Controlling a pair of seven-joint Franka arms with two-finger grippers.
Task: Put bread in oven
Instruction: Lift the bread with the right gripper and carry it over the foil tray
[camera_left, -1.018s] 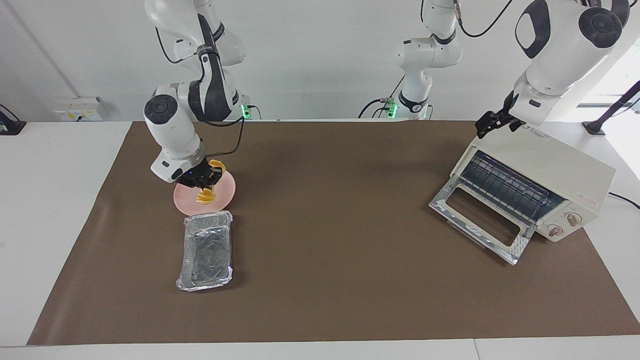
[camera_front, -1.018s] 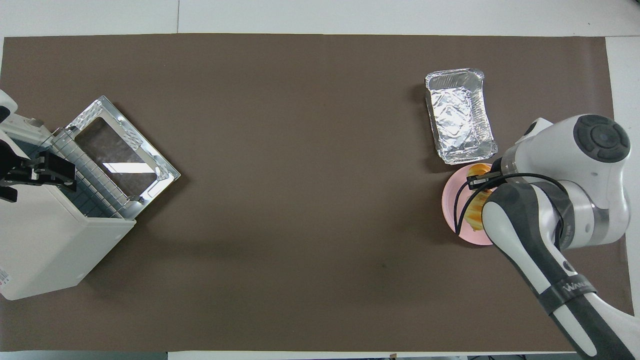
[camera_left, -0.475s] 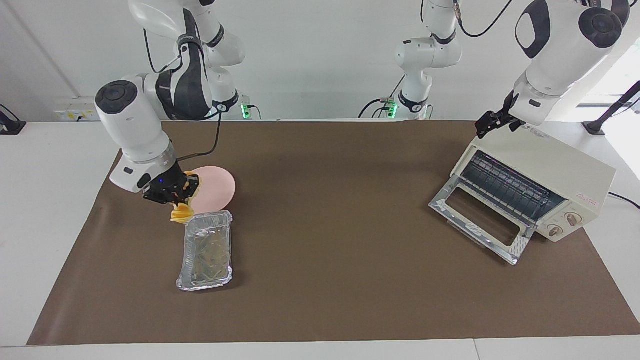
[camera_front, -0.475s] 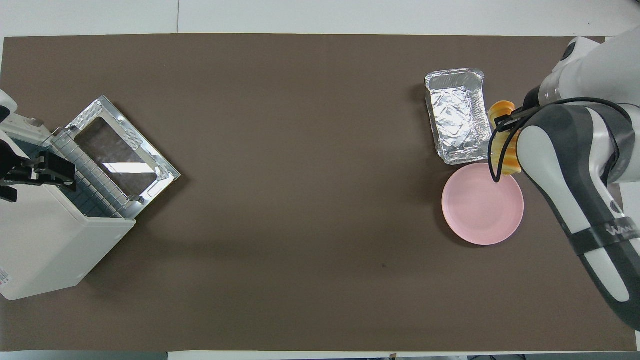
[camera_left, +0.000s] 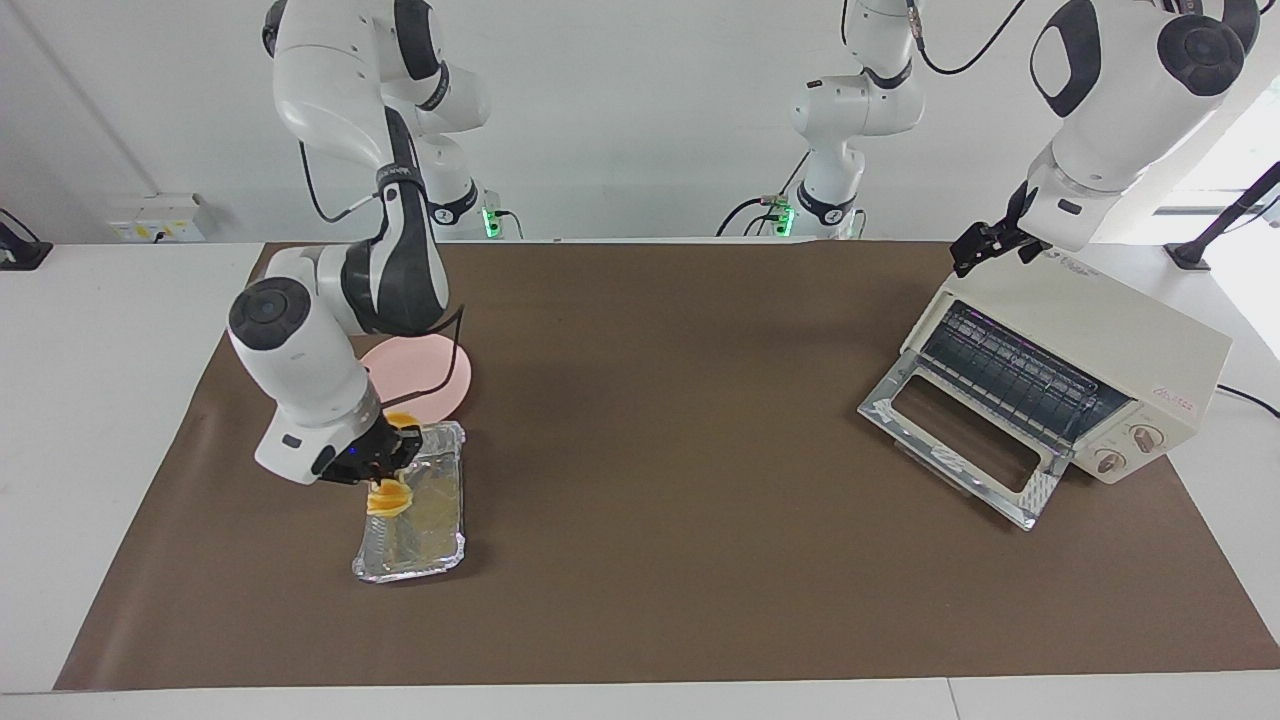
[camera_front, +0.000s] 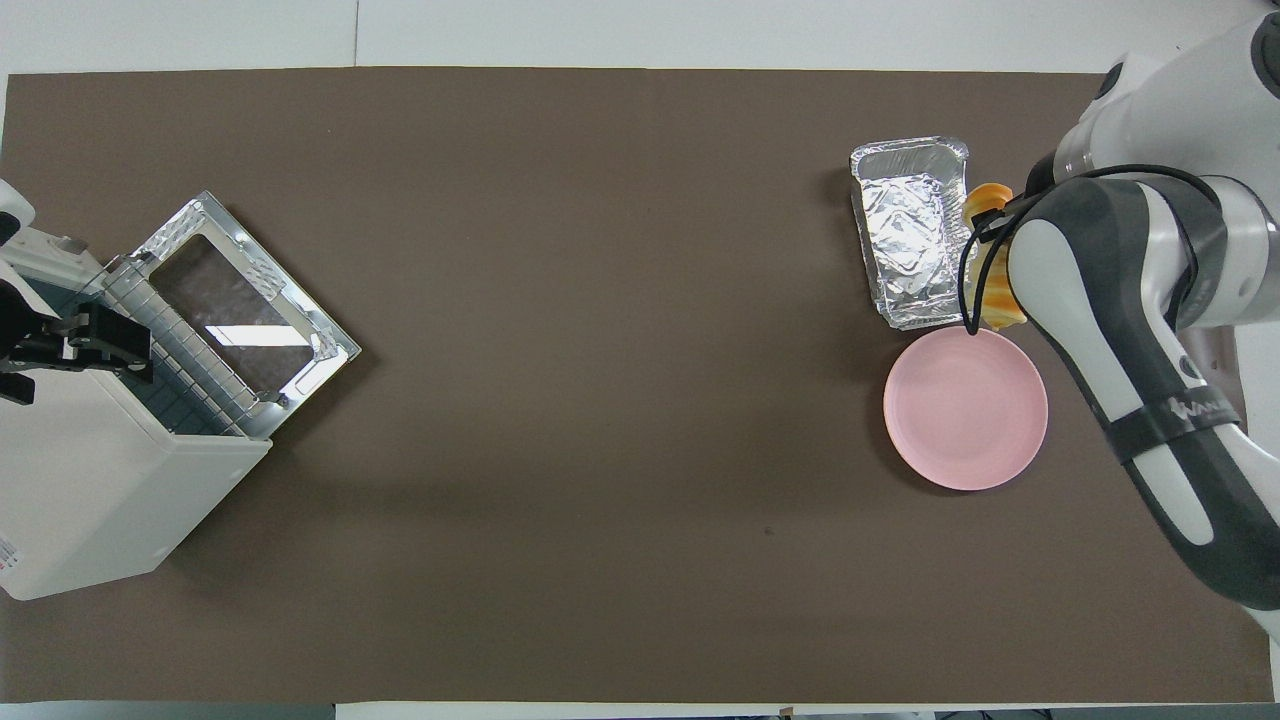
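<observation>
The golden-yellow bread (camera_left: 388, 497) hangs in my right gripper (camera_left: 386, 472), which is shut on it. It is over the edge of the foil tray (camera_left: 432, 505) toward the right arm's end of the table. From overhead the bread (camera_front: 989, 199) shows beside the foil tray (camera_front: 910, 230), mostly covered by the right arm. The cream-white oven (camera_left: 1110, 340) stands at the left arm's end with its glass door (camera_left: 952, 440) dropped open and the wire rack showing. My left gripper (camera_left: 985, 247) waits open over the oven's top (camera_front: 90, 490).
An empty pink plate (camera_left: 425, 372) lies next to the foil tray, nearer to the robots; overhead it shows as a full disc (camera_front: 965, 410). A brown mat (camera_left: 660, 420) covers the table between tray and oven.
My right gripper lifted the bread off the pink plate and carried it away from the robots to over the foil tray's edge. The left arm and oven have not moved.
</observation>
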